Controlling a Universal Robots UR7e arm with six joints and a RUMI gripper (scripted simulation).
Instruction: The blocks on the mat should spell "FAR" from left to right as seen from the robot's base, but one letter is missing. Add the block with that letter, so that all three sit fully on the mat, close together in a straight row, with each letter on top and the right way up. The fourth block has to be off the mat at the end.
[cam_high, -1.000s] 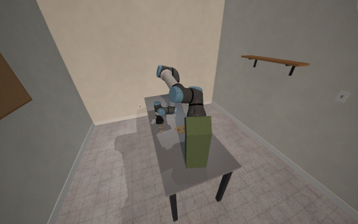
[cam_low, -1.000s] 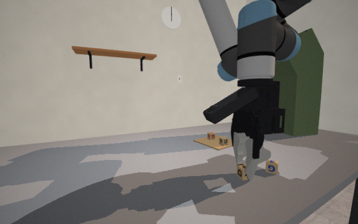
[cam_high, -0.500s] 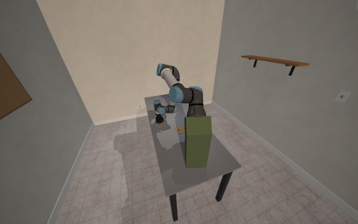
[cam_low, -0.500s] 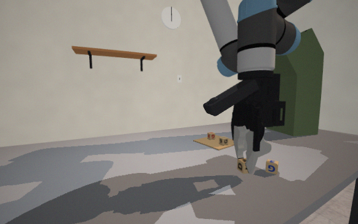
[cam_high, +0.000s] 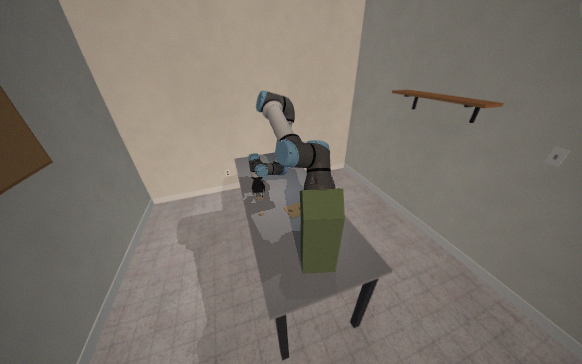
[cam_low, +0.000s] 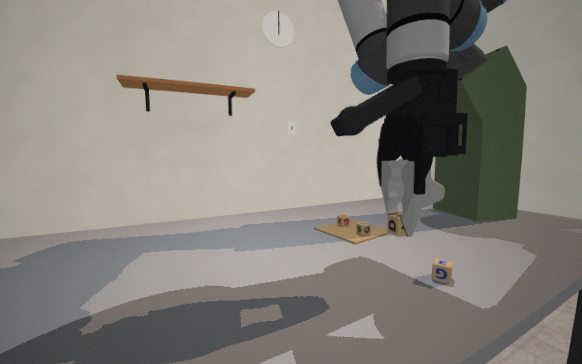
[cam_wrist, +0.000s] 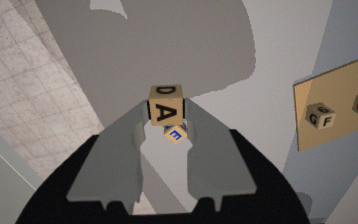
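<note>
Your pincer (cam_wrist: 166, 121) grips the A block (cam_wrist: 165, 106). The tan mat (cam_wrist: 327, 108) with the F block (cam_wrist: 320, 116) lies to its right.

A small wooden cube block with a black letter A (cam_wrist: 165, 105) is sitting clamped between the grey fingers.

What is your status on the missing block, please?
Gripper shut on the A block, carried beside the mat. Two blocks on mat. Blue-lettered block off mat, not in the way.
</note>
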